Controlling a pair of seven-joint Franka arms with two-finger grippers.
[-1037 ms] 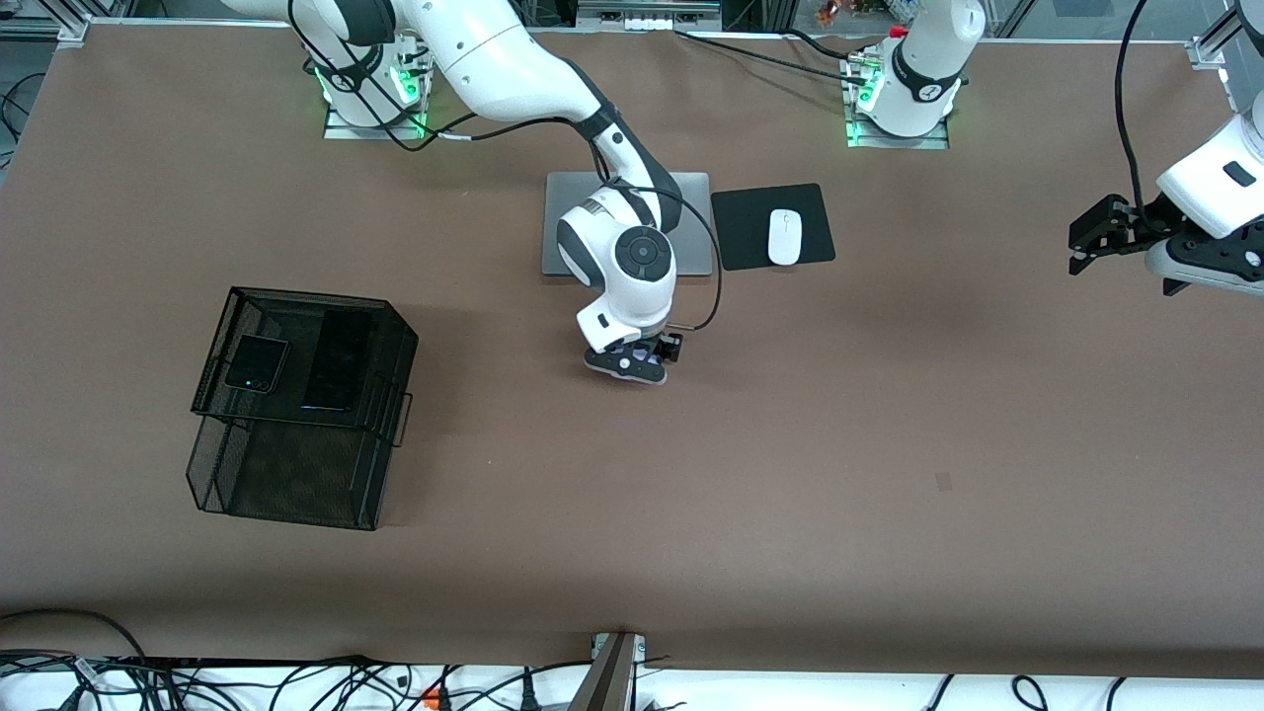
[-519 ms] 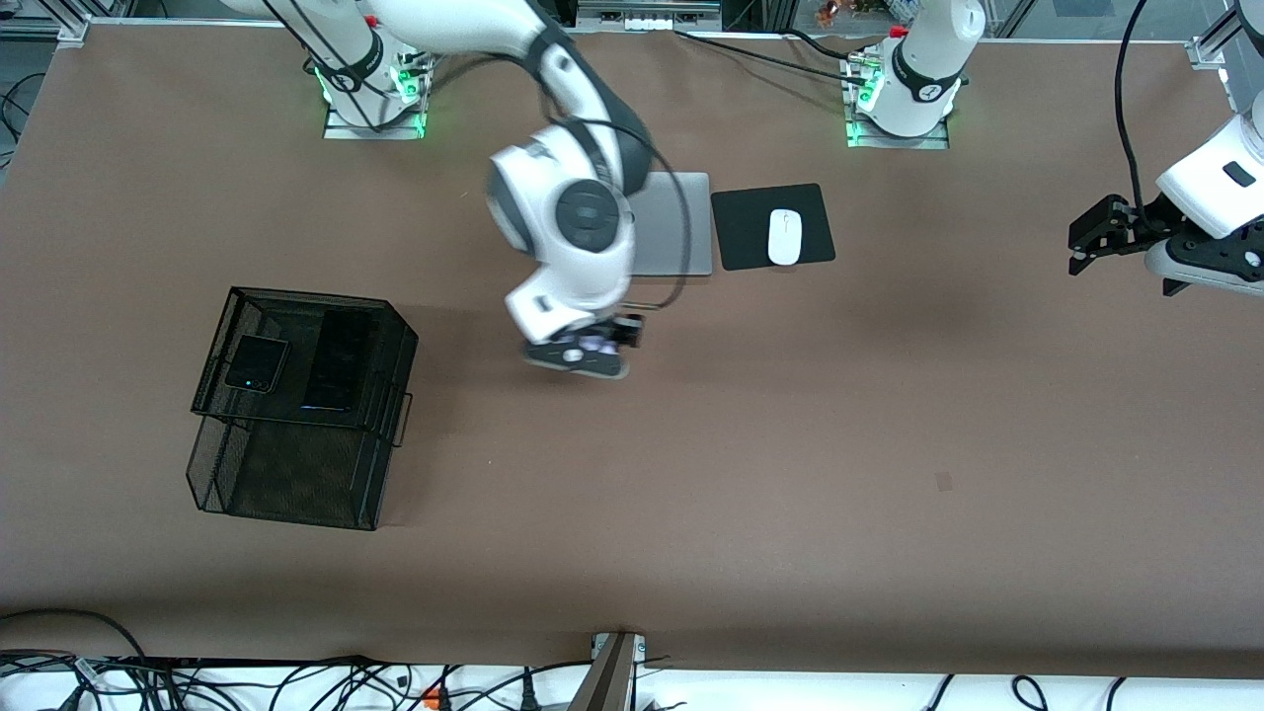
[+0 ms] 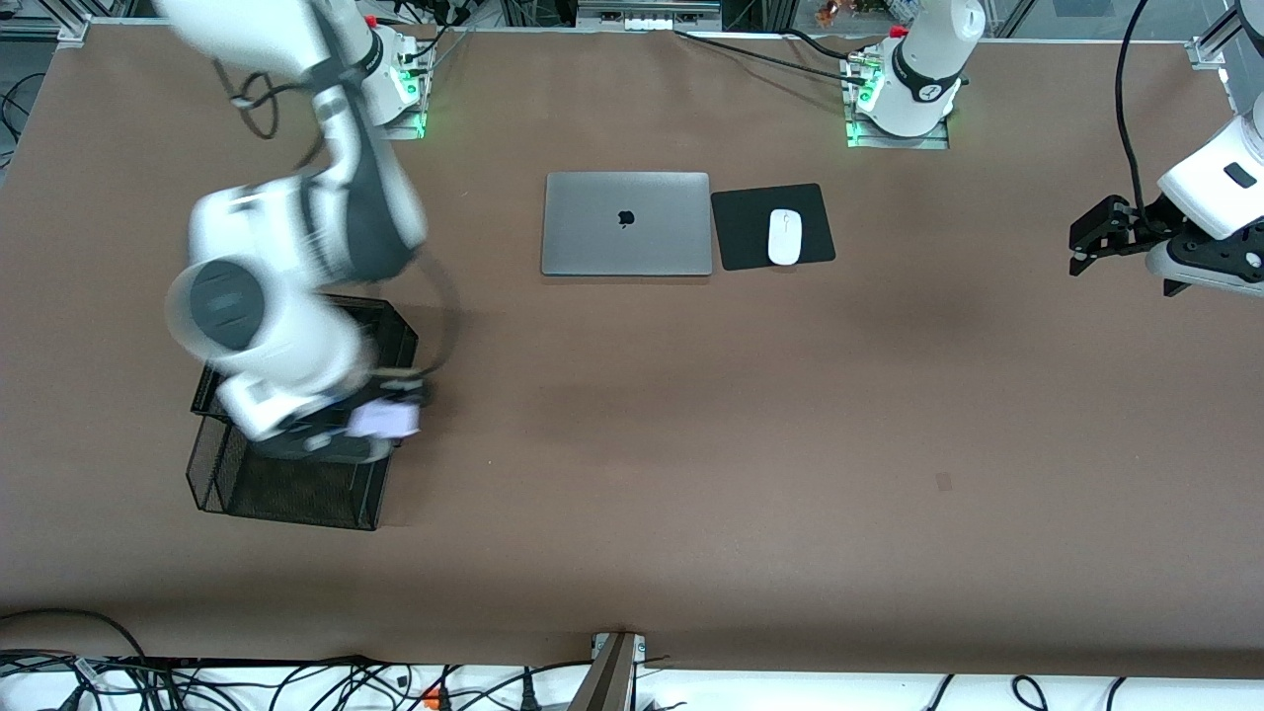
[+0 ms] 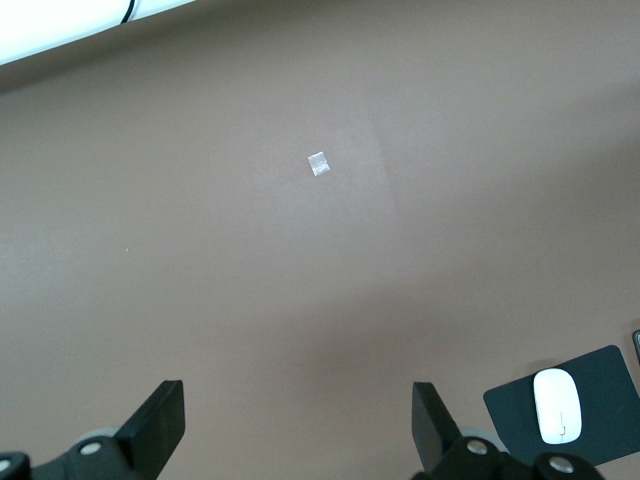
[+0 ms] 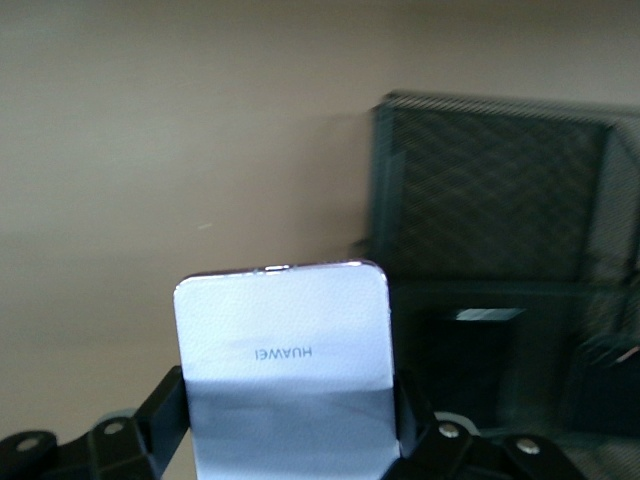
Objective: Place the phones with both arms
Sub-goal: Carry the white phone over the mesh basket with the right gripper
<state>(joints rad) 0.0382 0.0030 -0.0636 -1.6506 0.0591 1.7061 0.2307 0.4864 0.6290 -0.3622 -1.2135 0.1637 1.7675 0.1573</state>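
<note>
My right gripper has swung from the middle of the table, in front of the laptop, to the black mesh tray at the right arm's end. Its fingers pinch the pale lilac-white phone by its long edges, the phone jutting forward past the fingertips, with the tray's mesh wall just ahead of them. The carry looks nearly done; lowering and release remain. My left gripper waits, fingers spread wide over bare table, the mouse off to one side.
</note>
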